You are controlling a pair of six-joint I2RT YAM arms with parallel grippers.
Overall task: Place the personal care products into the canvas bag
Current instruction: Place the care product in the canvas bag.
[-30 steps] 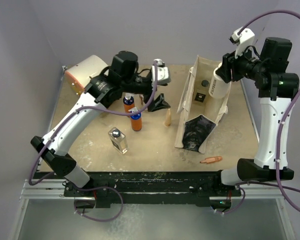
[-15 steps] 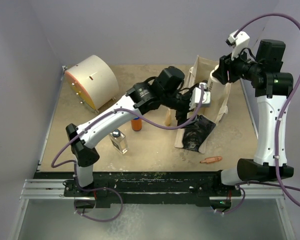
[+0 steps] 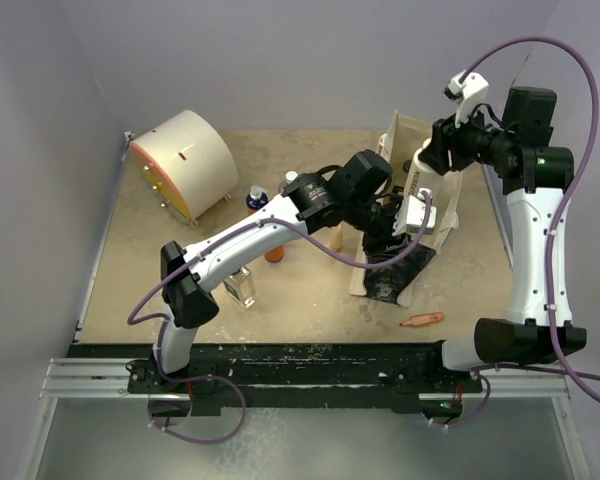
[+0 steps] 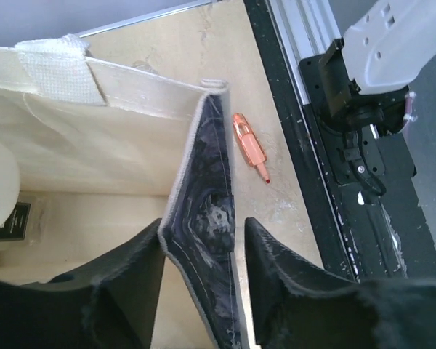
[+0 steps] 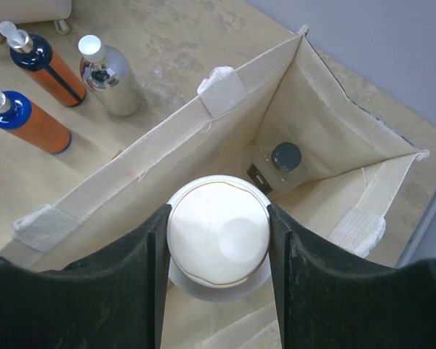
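We see the cream-white round-topped bottle [image 5: 218, 229] at the centre of the right wrist frame. The right jaws clamp it over the open mouth of the beige canvas bag [image 5: 167, 156]. A black-capped clear bottle [image 5: 285, 157] lies inside. The left jaws stand part-open astride the bag's dark printed wall, a gap showing on one side. A silver bottle [image 5: 116, 83] stands on the worktop [image 5: 174, 36], upper left.

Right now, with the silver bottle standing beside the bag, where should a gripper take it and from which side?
Take the silver bottle around its round body just under the white cap, coming down from above. It appears to stand upright, with an orange bottle close on one side and the bag wall on the other, so a sideways approach looks cramped.
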